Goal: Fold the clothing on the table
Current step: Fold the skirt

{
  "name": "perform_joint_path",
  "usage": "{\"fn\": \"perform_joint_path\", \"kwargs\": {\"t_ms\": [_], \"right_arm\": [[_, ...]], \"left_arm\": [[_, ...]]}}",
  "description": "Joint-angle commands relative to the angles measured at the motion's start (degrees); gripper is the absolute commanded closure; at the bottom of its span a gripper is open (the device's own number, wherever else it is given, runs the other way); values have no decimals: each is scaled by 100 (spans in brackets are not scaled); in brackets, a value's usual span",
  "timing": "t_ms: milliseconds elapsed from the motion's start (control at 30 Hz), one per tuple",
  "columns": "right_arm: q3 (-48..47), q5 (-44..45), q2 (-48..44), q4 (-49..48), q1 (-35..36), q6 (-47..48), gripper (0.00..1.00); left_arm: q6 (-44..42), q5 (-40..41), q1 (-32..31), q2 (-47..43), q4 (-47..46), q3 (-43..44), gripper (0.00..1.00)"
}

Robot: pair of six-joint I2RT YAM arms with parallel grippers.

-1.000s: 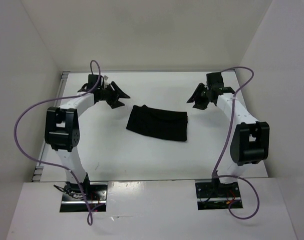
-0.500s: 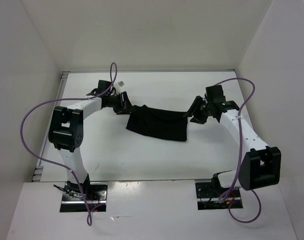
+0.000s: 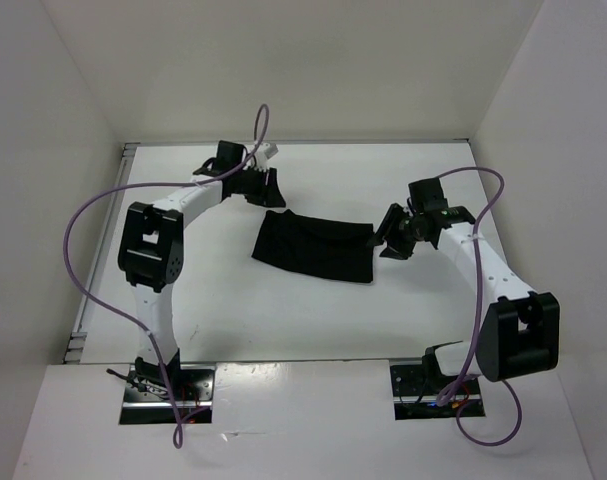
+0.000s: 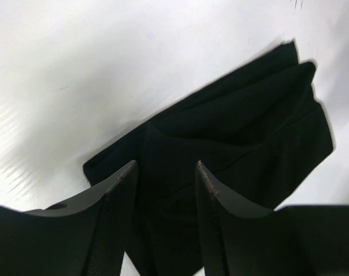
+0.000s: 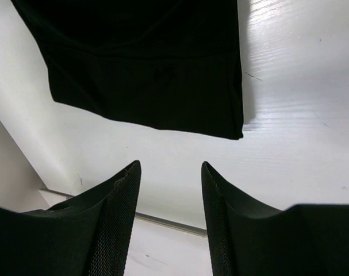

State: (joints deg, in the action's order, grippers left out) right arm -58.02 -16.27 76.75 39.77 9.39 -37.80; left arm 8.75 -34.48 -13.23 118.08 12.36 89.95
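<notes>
Top external view: the clothing (image 3: pixel 315 246), a black folded garment, lies flat near the middle of the white table (image 3: pixel 283 310), its long axis running left to right with a slight tilt. The left gripper (image 3: pixel 267 189) stands at the garment's far left corner, and the right gripper (image 3: pixel 386 236) stands at its right edge; both arms reach inward from their bases at the near edge. Left wrist view: the left gripper (image 4: pixel 167 167) has its jaws spread, with a clear gap between them. The clothing (image 4: pixel 237 132) fills that gap from below and extends away toward the upper right, showing layered folds; nothing is pinched. Bare table (image 4: pixel 76 69) occupies the upper left. Right wrist view: the right gripper (image 5: pixel 170 165) has its jaws spread wide over bare table (image 5: pixel 289 115). The clothing (image 5: pixel 145 69) lies ahead of the fingertips, its nearest edge apart from them, with no fabric between the jaws.
</notes>
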Motion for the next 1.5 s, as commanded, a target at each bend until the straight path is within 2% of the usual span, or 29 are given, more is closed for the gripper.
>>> {"fn": "perform_joint_path", "kwargs": {"t_ms": [0,67,333,700,833,867,900,1033,1200,1333,1467], "right_arm": [[-166,36,68,189,-7,89,48],[-166,36,68,189,-59,141,48],[-219,-16,174,242,-113,194,48],[-219,-69,279,242,-113,194,48],[-166,-69,279,190,-165,194,48],[-96,-69,331,189,-165,194,48],[-96,-69,332,120,-244,194,48],[-376,264,691,-4,-411,334,48],[-851,642,1508,-223,-552,624,48],[-1071,643,2062,-478,-605,739,57],[-1466,511,2519,-637,-605,792,60]], "left_arm": [[-901,-120,-65,189,47,172,50],[-954,-190,-65,268,47,224,52],[-1060,-191,-118,610,-84,295,52],[-1007,-577,-294,909,-269,295,54],[-666,-780,-346,962,-489,295,83],[-664,-780,-346,962,-541,295,93],[-595,-780,-346,962,-542,295,95],[-393,-719,-346,453,-665,85,99],[-330,-595,-294,146,-542,-143,99],[-330,-595,-294,4,-542,-241,99],[-278,-595,-294,4,-489,-241,99]]}}
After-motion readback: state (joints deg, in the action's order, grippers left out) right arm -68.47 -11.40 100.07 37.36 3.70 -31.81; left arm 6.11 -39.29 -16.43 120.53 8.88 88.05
